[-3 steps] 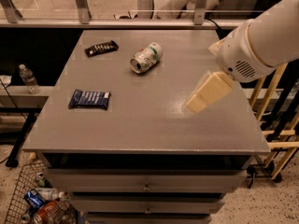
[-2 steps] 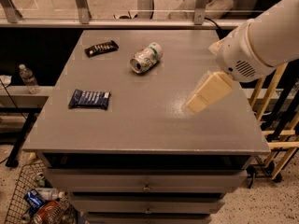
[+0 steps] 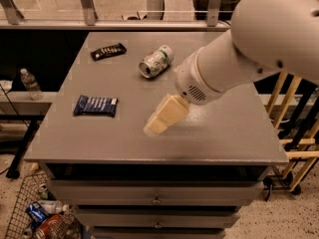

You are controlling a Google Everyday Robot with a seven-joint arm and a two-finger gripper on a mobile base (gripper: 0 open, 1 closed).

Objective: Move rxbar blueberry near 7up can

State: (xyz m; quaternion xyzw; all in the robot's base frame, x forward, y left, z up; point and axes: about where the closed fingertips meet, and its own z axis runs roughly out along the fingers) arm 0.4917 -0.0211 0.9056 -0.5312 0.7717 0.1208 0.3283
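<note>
Your gripper (image 3: 162, 117) has swung left toward the untouched blue bar (image 3: 95, 105); open or closed, I cannot tell.

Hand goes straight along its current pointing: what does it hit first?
Likely bare tabletop. The hand, over the table's middle, points down toward the front edge, on a line passing clear of the rxbar blueberry; depth is unclear.

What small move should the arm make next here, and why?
Probably shift the gripper across the grey table toward the flat dark blue rxbar blueberry wrapper and line up above it. The gripper hangs apart from the bar, which lies untouched, far from the green and white 7up can.
</note>
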